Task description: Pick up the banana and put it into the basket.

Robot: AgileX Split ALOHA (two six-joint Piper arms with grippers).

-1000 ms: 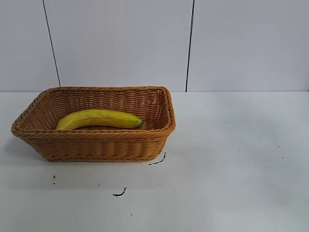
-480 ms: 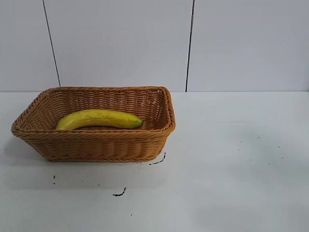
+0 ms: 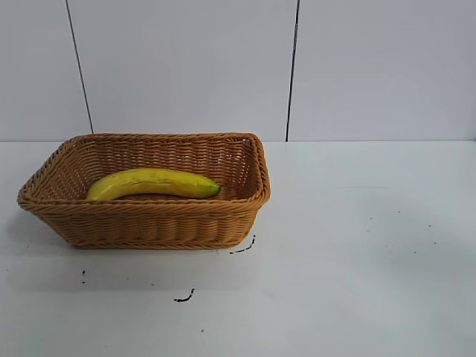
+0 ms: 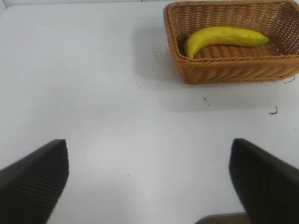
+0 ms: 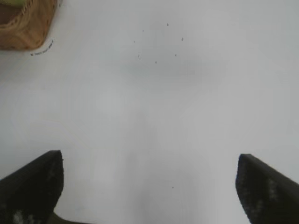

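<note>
Nothing moved, banana (image 3: 152, 183) lengthwise in basket (image 3: 149, 223)

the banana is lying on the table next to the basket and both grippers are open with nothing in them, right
Not quite: the banana lies inside the basket, not on the table beside it, as the exterior view shows. The rest holds: the left gripper and right gripper are open and hold nothing.
</note>
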